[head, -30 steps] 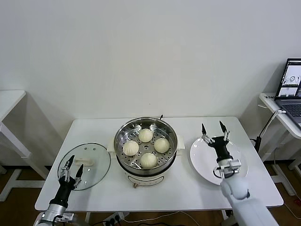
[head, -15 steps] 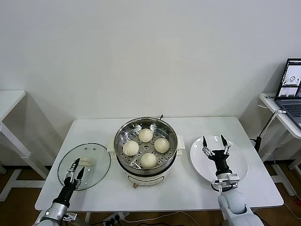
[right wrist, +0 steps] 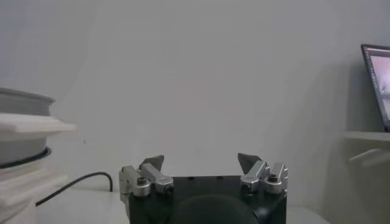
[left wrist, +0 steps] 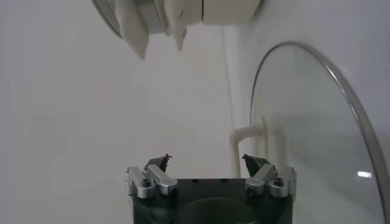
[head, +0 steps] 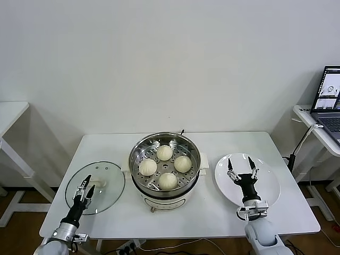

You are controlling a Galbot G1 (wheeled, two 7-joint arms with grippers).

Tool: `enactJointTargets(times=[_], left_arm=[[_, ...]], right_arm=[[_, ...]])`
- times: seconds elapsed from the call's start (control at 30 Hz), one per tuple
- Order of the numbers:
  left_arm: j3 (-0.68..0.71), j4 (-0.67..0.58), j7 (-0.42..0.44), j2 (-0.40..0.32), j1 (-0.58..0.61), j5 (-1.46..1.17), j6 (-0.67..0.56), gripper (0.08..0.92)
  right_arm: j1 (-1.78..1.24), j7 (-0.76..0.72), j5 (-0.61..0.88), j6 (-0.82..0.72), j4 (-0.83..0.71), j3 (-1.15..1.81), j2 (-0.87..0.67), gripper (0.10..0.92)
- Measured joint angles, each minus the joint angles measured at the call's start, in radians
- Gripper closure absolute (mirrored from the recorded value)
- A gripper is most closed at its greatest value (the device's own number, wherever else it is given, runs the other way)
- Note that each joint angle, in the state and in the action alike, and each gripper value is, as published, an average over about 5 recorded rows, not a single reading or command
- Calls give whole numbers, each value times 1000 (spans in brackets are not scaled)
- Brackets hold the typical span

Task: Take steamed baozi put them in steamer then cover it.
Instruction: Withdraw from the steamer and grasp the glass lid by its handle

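Several cream-white baozi sit on the perforated tray inside the shiny steamer at the table's middle. The glass cover lies flat on the table to the steamer's left, its white handle at the centre. My left gripper is open, low over the cover's near side, just short of the handle; the cover's metal rim curves beside it in the left wrist view. My right gripper is open and empty above the white plate. In the right wrist view its jaws hold nothing.
The white table ends close in front of both arms. A black cable runs behind the steamer's white base. A laptop stands on a side table at the far right, another white table at the far left.
The right gripper has drawn back and down toward me over the plate. The left gripper has edged slightly forward over the cover. Both stay open.
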Motion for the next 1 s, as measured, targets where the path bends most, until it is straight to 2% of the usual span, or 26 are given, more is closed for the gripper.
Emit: enactJointTargets(times=[1.0], left_arm=[[46, 71, 57, -8, -104, -62, 76, 177]], right_arm=[[-14, -11, -32, 9, -8, 12, 12, 203]])
